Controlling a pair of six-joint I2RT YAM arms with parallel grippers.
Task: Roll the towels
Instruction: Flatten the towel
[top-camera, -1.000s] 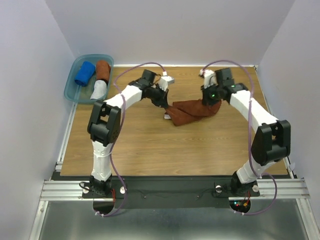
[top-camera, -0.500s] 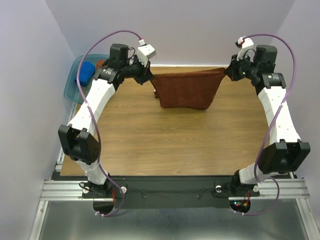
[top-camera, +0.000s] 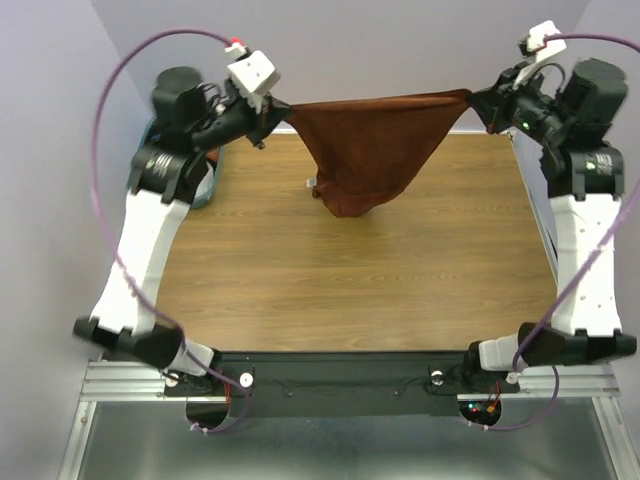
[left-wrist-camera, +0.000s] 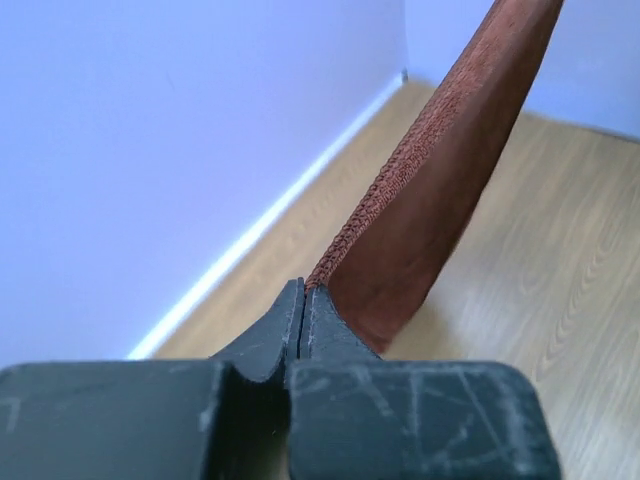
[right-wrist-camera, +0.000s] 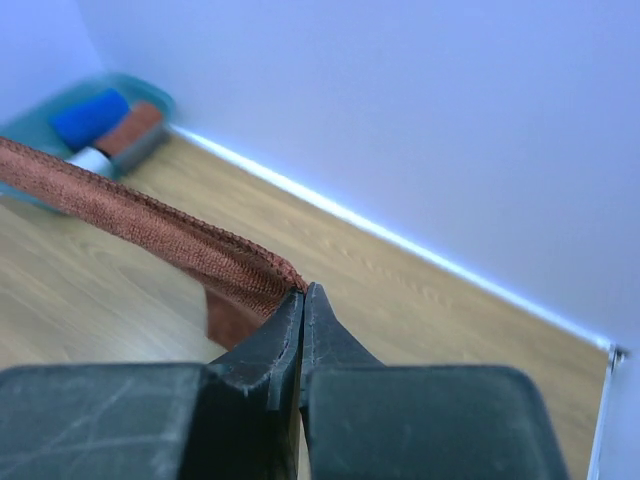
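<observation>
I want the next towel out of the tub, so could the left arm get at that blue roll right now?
Probably not yet: the left gripper is shut on a corner of the brown towel, stretched across to the right gripper. The tub itself is mostly hidden under the left arm.

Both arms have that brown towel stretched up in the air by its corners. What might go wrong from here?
Each claw, left and right, pinches only the very edge of the rust-brown towel, so a corner might slip free. The middle sags in a pouch, so it may land on the table creased rather than flat.
</observation>
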